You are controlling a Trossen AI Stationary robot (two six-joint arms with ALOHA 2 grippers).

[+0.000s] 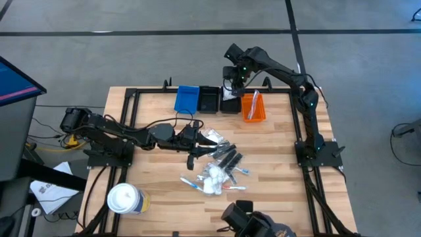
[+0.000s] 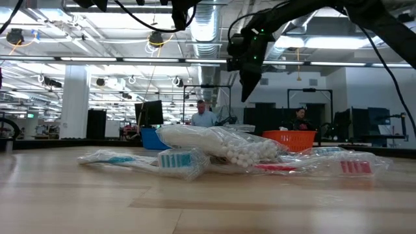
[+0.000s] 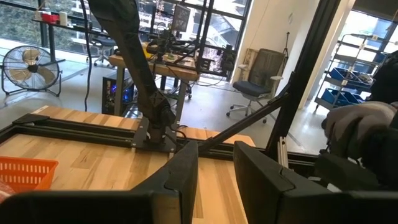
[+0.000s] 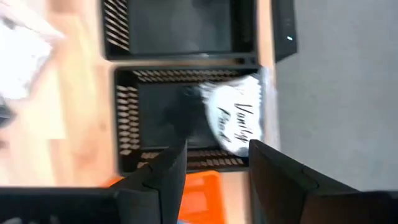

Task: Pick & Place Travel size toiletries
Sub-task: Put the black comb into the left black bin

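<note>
The travel size toiletries lie in a loose pile at the table's middle: clear sachets, black combs, slim red and blue sticks, also seen in the low view. One white sachet lies inside the second black bin at the far edge. My right gripper hangs open above that bin, pointing steeply down, with nothing between its fingers. My left gripper hovers level by the pile's left side, open and holding nothing.
A row of bins stands at the far edge: blue, black, the black one with the sachet, and orange. A large white tub stands at the near left. Bare wood lies to the pile's right.
</note>
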